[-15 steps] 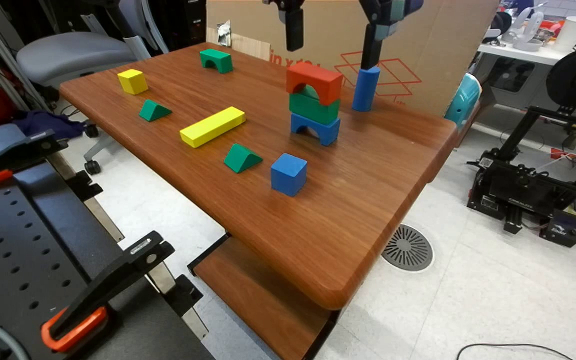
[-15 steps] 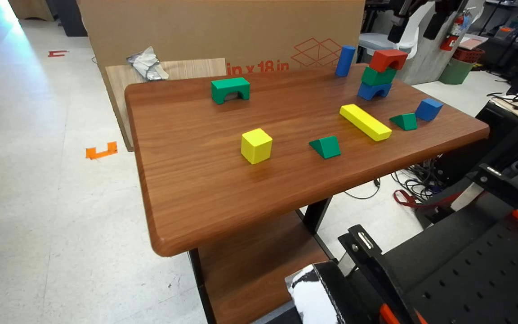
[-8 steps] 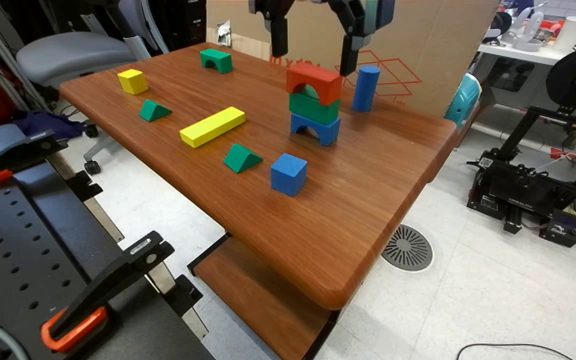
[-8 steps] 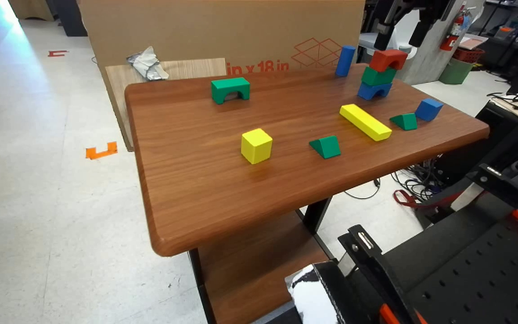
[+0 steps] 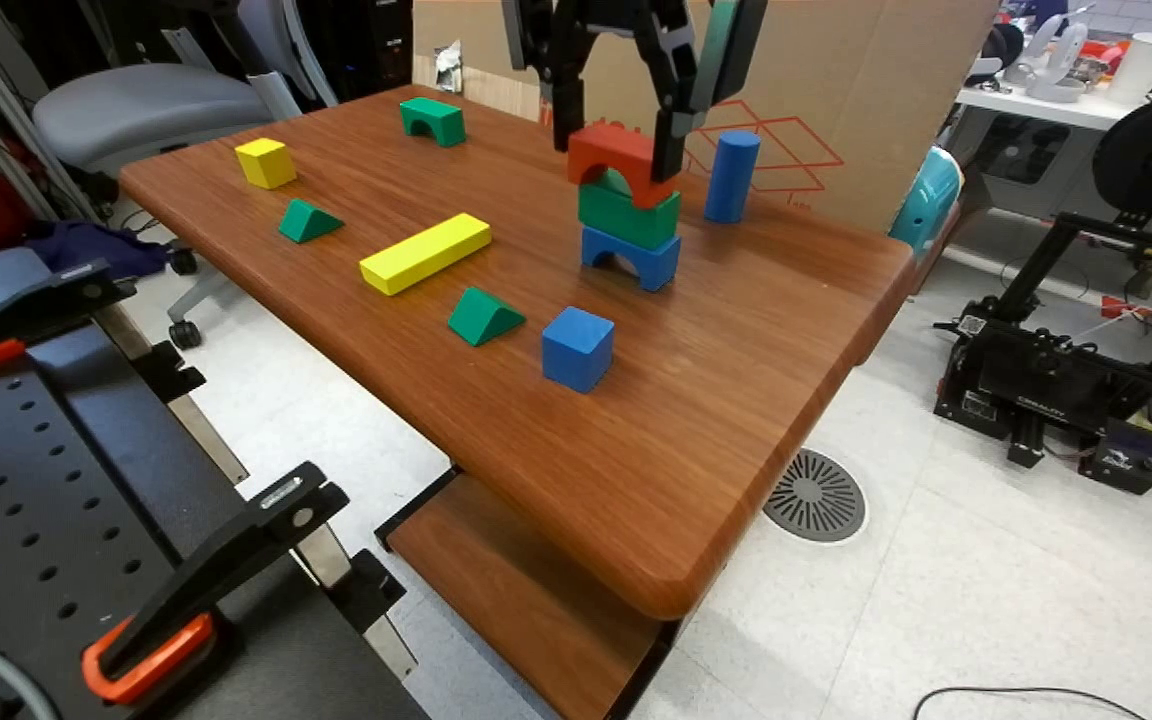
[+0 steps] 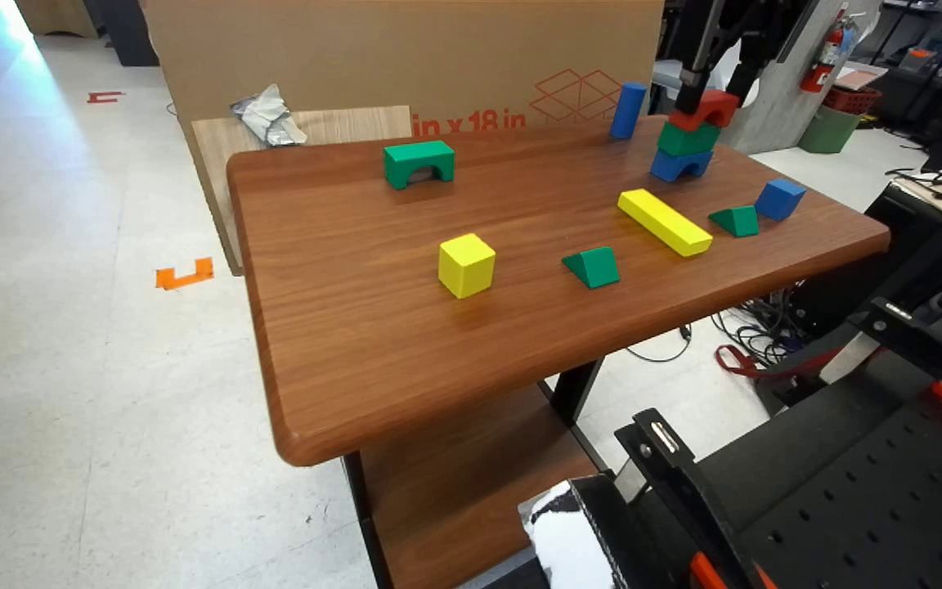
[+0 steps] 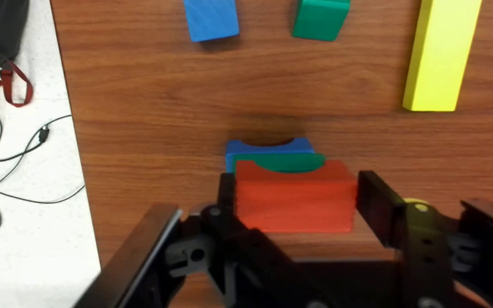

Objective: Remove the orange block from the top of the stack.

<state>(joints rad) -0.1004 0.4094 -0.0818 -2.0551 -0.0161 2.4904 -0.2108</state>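
Note:
The orange block, an orange-red arch, tops the stack and sits slightly off to one side on it. Under it in both exterior views are a green block and a blue arch block. My gripper points down over the pile, its jaws closing on the two ends of the orange block. In the wrist view one dark finger lies against the block's left end and the other meets its right end. The block still rests on the green one.
Beside the stack stands a blue cylinder. A blue cube, a long yellow bar and a green wedge lie nearer. Farther along are a yellow cube and a green arch. A cardboard sheet rises behind the table.
My gripper has come down over the stack and its jaws are closing from wide apart onto the orange block. That block has shifted slightly sideways on the green one.

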